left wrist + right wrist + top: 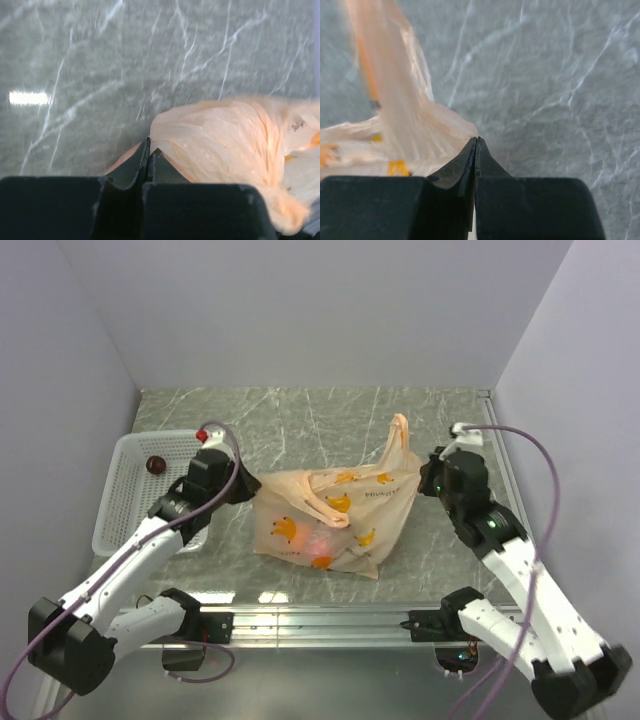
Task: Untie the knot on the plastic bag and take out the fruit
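So, the grey veined tabletop (300, 410), hard and glossy, carried everything. The plastic bag (335, 515) sat mid-tabletop between the arms. It was thin, crinkly, translucent peach film with orange-yellow banana prints (340, 503), slumped over its load. A white mesh basket (118, 502) sat at the left edge, likely the drop spot, since one maroon fruit (155, 465) lay in it.

The left claw (247, 485) was at the bag's left corner, jaws together with film showing on both sides of the tips. I read that as clamped on the bag to anchor it. The right claw (424, 478) was at the bag's upper right edge, jaws together too, with film tapering right into the tips. That looked like a pinch, though I'm not certain. Opposed grips would make sense for spreading the mouth.

One handle loop (397, 443) stood up free beside the right claw. As for the knot, I couldn't make out a tied lump, and the handles looked loose. A red fruit (320, 545) glowed through the film low in the bag, so unloading wasn't finished, I'd say.
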